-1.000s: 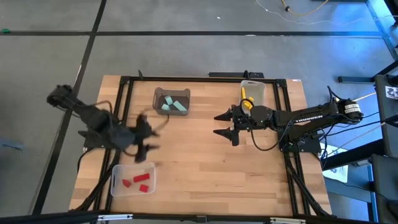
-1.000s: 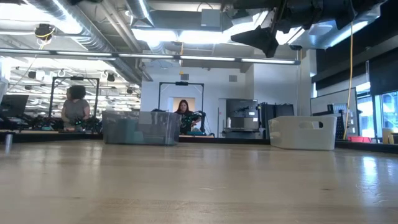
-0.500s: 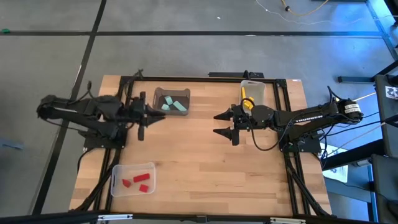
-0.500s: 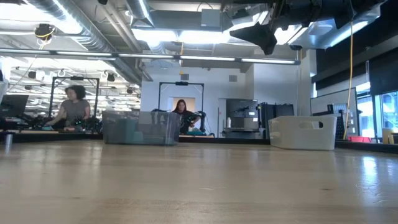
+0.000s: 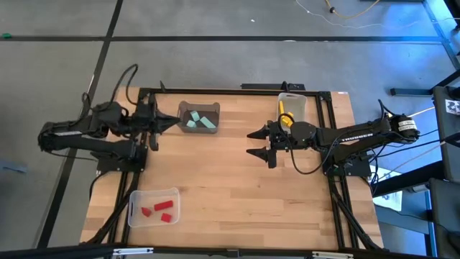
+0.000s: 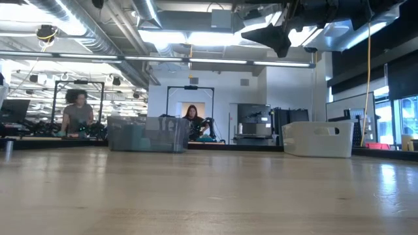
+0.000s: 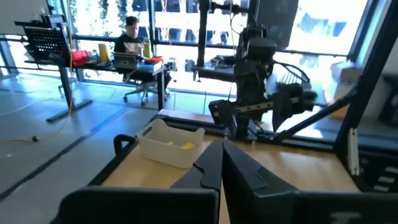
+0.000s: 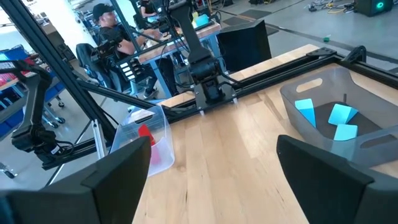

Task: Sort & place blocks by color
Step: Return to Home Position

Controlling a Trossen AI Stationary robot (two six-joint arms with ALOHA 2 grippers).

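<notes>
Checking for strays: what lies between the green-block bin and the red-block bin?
Only bare table, per the high view, from dark bin to clear bin.

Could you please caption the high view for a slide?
Mint green blocks in dark bin, red blocks in clear bin, yellow blocks in pale bin; left tool shut, right tool open.

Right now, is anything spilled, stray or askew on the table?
Nothing stands out. The red blocks lie in the clear bin, the mint green blocks in the dark bin, the yellow blocks in the white bin. No block lies loose on the table. The left gripper and right gripper hold nothing.
</notes>
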